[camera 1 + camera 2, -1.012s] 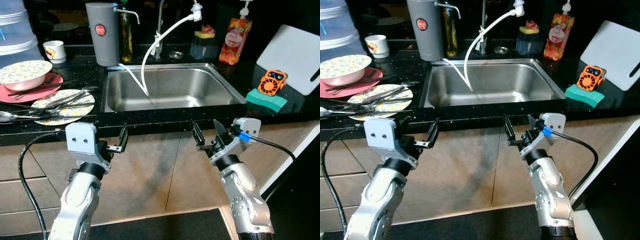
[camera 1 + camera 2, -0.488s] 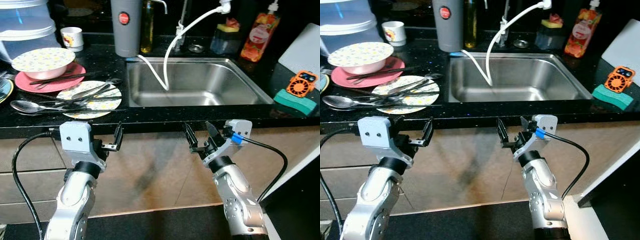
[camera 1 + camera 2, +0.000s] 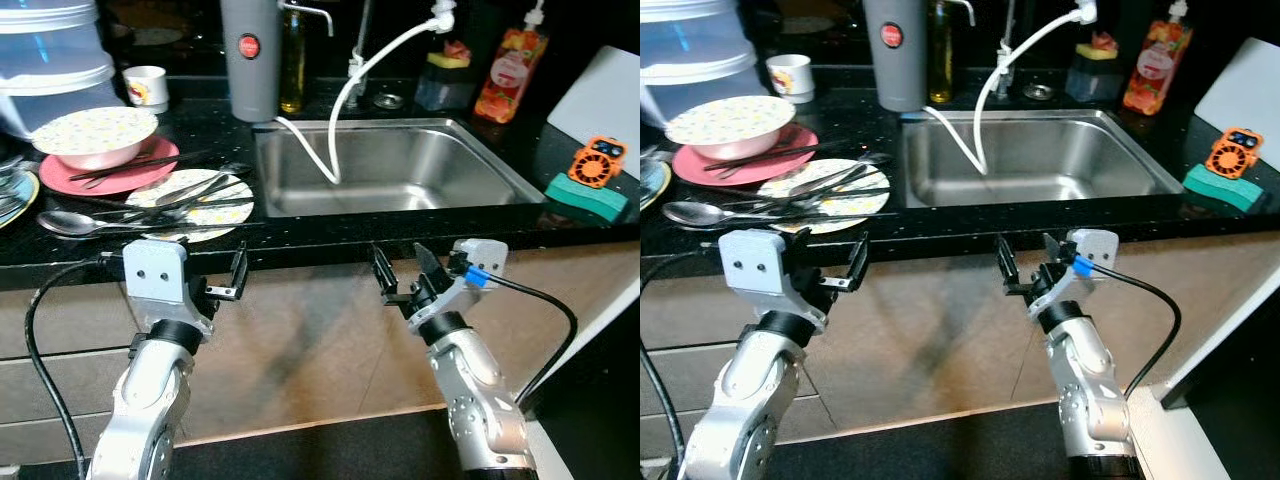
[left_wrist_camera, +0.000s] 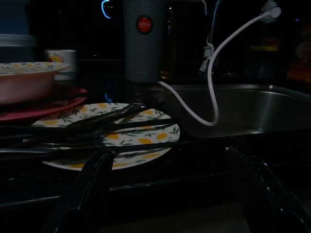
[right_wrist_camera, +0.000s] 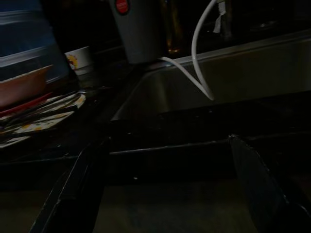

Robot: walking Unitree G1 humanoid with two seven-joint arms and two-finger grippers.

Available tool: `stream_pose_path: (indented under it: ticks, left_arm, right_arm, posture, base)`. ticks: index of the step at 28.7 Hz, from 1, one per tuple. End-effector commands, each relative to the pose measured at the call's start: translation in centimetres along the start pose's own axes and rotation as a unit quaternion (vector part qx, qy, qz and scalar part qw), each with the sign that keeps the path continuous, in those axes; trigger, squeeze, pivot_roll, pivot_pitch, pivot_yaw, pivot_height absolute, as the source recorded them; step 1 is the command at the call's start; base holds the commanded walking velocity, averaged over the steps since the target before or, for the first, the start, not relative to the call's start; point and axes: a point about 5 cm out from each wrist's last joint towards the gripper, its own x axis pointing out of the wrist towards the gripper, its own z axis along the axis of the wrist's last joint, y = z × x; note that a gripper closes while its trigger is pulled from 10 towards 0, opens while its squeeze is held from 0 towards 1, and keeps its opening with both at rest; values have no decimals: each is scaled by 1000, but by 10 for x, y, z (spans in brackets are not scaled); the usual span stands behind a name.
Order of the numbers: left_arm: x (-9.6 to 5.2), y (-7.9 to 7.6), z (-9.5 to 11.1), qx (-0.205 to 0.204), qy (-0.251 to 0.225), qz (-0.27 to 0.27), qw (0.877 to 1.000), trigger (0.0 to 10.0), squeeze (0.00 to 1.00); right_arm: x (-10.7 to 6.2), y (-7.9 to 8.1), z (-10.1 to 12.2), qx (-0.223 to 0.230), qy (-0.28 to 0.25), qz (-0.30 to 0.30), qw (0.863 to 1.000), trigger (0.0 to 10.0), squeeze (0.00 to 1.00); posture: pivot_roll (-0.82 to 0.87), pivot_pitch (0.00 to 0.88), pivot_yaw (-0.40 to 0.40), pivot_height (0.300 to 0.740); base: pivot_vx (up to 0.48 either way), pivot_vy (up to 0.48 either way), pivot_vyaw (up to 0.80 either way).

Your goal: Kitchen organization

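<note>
In front of the bench edge I held both arms: left end effector and right end effector spread wide, gripping nothing. Over the last second my view swung left, so the yellow-patterned plate with its cutlery sat just above and beyond the left end effector, and the sink beyond the right. I judged no dish handled yet.

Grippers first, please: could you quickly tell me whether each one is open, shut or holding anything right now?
Left gripper: open, holding nothing, in front of the counter edge.
Right gripper: open, holding nothing, in front of the sink.
</note>
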Motion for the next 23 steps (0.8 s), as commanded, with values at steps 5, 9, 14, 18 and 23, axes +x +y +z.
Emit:
stream_pose_path:
  ticks: [5,9,14,18,23]
  left_arm:
    - [0,0,1,6,3,-5,1000,10000,0]
    - [3,9,-1,35,13,42,998,10000,0]
    - [4,31,-8,39,45,116,991,10000,0]
    - [7,31,-8,36,56,114,991,10000,0]
    - [11,30,-9,50,74,122,988,10000,0]
  right_arm:
    - [0,-5,1,7,1,-9,1000,10000,0]
    - [1,-6,0,0,17,1,1000,10000,0]
    - [4,-8,2,-1,19,10,1000,10000,0]
    - [5,-4,2,-1,25,21,999,10000,0]
    - [7,2,-2,-17,45,38,998,10000,0]
  posture:
    - [-31,97,-21,740]
    - [-30,100,-22,740]
    - [-33,96,-24,740]
    - [-32,90,-26,740]
    - [-34,84,-24,740]
  base:
    - [0,0,0]
    - [0,0,0]
    - [0,0,0]
    - [0,0,0]
    - [0,0,0]
